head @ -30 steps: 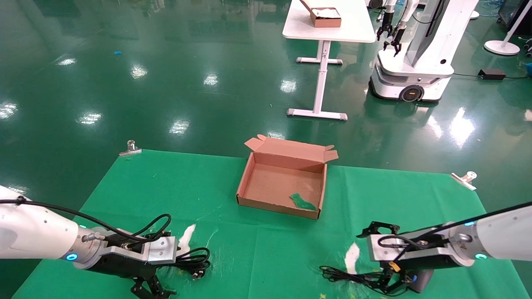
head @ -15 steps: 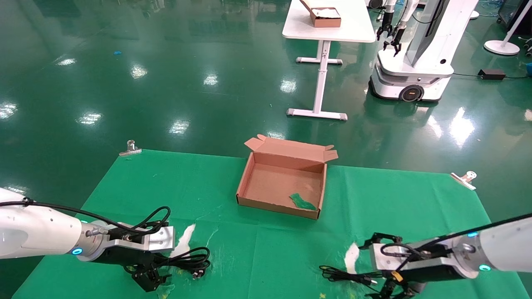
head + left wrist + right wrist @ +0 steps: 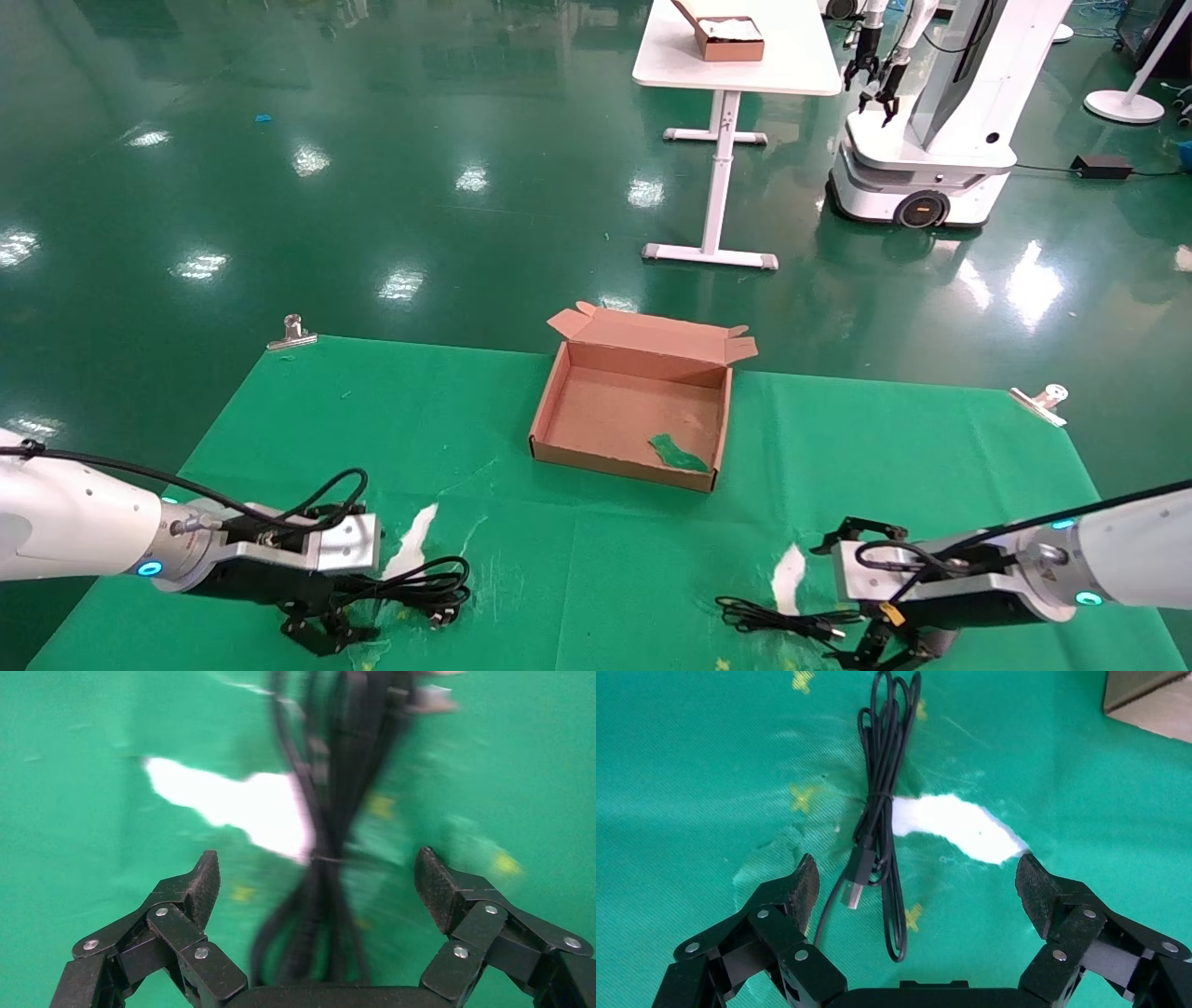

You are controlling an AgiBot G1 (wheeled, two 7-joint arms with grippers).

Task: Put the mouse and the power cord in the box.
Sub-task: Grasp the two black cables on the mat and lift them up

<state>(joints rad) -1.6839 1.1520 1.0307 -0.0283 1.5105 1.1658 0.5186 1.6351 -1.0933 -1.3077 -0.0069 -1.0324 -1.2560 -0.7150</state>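
The open brown box [image 3: 622, 464] sits mid-table with a green scrap [image 3: 678, 454] inside. The coiled power cord [image 3: 424, 587] lies at the near left. My left gripper [image 3: 321, 632] is low beside it and open. In the left wrist view the cord [image 3: 330, 811] runs between the spread fingers [image 3: 200, 881] of the left gripper [image 3: 316, 878]. At the near right my right gripper [image 3: 880, 652] is open over the mouse's thin cable [image 3: 773, 618]. The right wrist view shows that cable [image 3: 880, 804] and its USB plug [image 3: 852, 894] ahead of the right gripper [image 3: 916, 881]. The mouse body is hidden.
Green cloth covers the table, torn to white at two spots [image 3: 414, 540] [image 3: 790, 570]. Metal clips [image 3: 293, 333] [image 3: 1043, 401] hold its far corners. Beyond stand a white table [image 3: 745, 70] with another box [image 3: 731, 39] and a second robot [image 3: 931, 121].
My right gripper has shifted slightly over the mouse, which showed a second ago and is now covered. My left gripper has shifted slightly left beside the cord.
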